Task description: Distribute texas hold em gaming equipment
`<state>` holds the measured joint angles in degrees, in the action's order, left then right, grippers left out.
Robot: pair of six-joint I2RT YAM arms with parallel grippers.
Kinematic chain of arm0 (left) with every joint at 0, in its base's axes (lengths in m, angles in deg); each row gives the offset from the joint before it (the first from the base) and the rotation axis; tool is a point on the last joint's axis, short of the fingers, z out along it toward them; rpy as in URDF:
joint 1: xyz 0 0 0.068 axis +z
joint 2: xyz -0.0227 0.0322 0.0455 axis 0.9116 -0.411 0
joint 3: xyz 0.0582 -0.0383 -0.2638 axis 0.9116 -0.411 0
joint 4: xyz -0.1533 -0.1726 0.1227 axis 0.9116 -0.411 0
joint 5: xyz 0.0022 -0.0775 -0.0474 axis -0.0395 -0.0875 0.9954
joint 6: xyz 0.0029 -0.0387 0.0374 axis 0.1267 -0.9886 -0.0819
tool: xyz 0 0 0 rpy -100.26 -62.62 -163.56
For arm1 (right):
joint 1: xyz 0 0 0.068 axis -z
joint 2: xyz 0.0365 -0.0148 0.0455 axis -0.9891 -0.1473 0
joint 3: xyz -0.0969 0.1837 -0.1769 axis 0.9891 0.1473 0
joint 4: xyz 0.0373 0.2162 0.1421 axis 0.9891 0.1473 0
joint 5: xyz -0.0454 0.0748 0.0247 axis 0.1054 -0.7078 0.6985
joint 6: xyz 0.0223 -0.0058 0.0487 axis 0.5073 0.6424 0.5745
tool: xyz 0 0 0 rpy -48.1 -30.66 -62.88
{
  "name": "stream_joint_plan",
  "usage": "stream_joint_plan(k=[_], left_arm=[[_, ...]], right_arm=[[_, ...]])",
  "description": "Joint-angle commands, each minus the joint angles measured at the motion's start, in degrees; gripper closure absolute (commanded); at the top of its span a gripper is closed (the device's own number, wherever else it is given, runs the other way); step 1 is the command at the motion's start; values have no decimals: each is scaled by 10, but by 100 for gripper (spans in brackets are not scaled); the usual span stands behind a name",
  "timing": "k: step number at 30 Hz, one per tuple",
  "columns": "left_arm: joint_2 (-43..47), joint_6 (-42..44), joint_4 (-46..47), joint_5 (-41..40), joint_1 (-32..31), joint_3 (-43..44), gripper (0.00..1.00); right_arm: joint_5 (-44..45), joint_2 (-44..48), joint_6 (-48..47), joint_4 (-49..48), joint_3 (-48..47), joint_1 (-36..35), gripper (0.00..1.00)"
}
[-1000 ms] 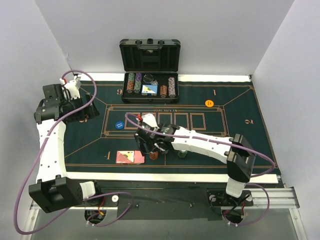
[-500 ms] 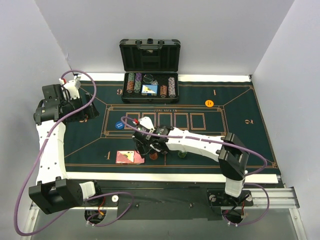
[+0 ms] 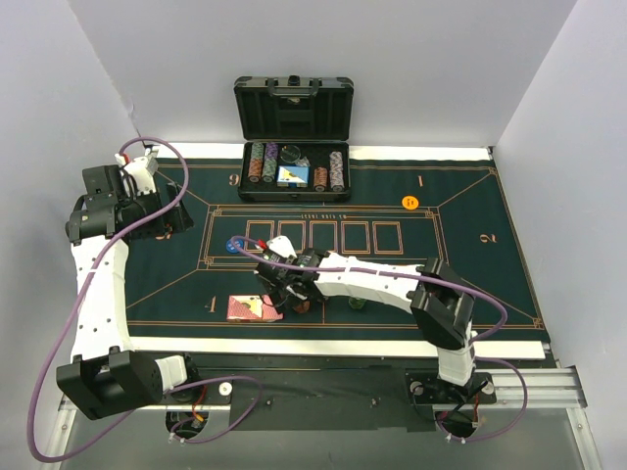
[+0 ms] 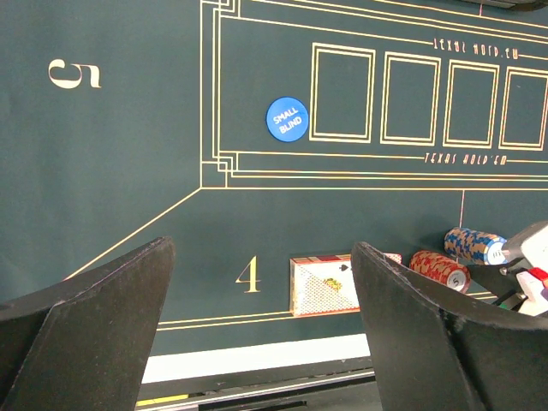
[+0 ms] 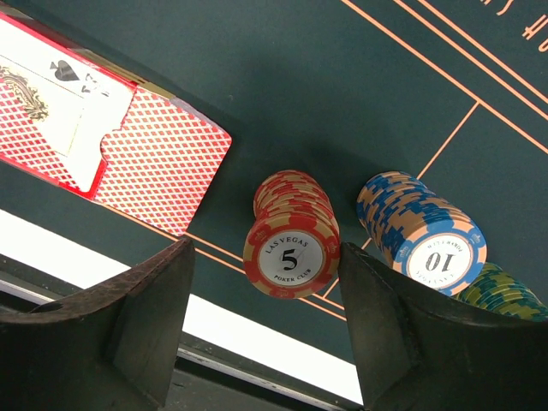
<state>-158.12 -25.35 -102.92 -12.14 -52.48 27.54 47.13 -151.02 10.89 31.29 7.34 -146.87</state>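
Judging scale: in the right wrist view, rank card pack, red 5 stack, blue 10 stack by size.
1. card pack
2. blue 10 stack and red 5 stack: near alike, unranked.

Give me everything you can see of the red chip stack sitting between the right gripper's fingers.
The red chip stack is a short column of round chips, red with cream edge stripes, looking like moulded plastic. The top chip's white centre reads LAS VEGAS 5 POKER CLUB. It seems to stand upright on the green mat, over an orange printed line, between the cards and the blue 10 stack, touching neither. The right gripper straddles it, jaws open, gaps either side.
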Motion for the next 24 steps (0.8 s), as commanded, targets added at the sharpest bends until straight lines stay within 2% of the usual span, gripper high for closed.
stream_joint_plan(k=[1, 24], left_arm=[[18, 5, 8, -6, 6, 12, 4], [18, 10, 10, -7, 15, 5, 4]], right_arm=[[-2, -7, -5, 13, -17, -1, 39], [42, -14, -13, 27, -9, 3, 46]])
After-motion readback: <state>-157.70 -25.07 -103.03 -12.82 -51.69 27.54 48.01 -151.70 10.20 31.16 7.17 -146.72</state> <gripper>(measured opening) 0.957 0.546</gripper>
